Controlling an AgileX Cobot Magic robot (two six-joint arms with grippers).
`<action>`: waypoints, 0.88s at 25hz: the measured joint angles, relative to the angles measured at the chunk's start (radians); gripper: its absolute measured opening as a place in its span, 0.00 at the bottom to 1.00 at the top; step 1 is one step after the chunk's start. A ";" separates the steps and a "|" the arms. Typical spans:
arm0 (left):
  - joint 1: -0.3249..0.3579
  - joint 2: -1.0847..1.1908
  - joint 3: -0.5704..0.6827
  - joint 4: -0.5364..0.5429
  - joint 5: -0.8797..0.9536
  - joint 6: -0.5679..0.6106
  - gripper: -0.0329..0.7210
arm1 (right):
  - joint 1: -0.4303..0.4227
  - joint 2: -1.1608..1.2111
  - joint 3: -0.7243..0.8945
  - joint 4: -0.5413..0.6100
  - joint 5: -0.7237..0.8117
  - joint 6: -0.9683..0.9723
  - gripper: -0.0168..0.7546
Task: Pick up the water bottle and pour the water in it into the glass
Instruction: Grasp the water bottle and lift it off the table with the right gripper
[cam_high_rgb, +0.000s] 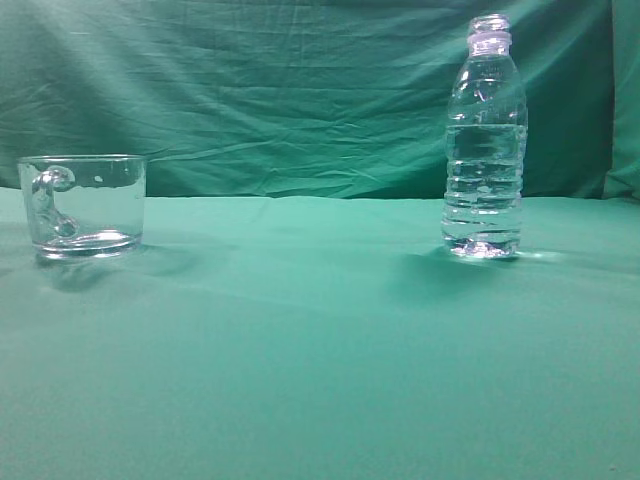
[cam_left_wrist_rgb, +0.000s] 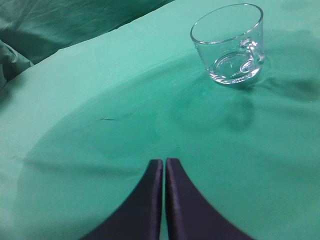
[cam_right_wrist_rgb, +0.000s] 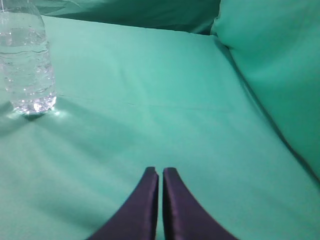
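The water bottle (cam_high_rgb: 485, 140) stands upright on the right of the green cloth, uncapped, with water (cam_high_rgb: 485, 190) up to about its shoulder. It also shows at the far left of the right wrist view (cam_right_wrist_rgb: 27, 62). The glass (cam_high_rgb: 85, 205), an empty clear mug with a small handle, stands at the left; it shows at the upper right of the left wrist view (cam_left_wrist_rgb: 229, 44). My left gripper (cam_left_wrist_rgb: 164, 161) is shut and empty, well short of the glass. My right gripper (cam_right_wrist_rgb: 160, 171) is shut and empty, to the right of the bottle and short of it. Neither gripper shows in the exterior view.
A green cloth (cam_high_rgb: 320, 350) covers the table, and a wrinkled green drape (cam_high_rgb: 250, 90) hangs behind it. In the right wrist view the drape rises as a fold along the right side (cam_right_wrist_rgb: 280, 65).
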 joint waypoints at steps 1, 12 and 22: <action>0.000 0.000 0.000 0.000 0.000 0.000 0.04 | 0.000 0.000 0.000 0.000 0.000 0.000 0.02; 0.000 0.000 0.000 0.000 0.000 0.000 0.04 | 0.000 0.000 0.000 0.000 0.000 0.000 0.02; 0.000 0.000 0.000 0.000 0.000 0.000 0.04 | 0.000 0.000 0.002 0.010 -0.040 0.012 0.02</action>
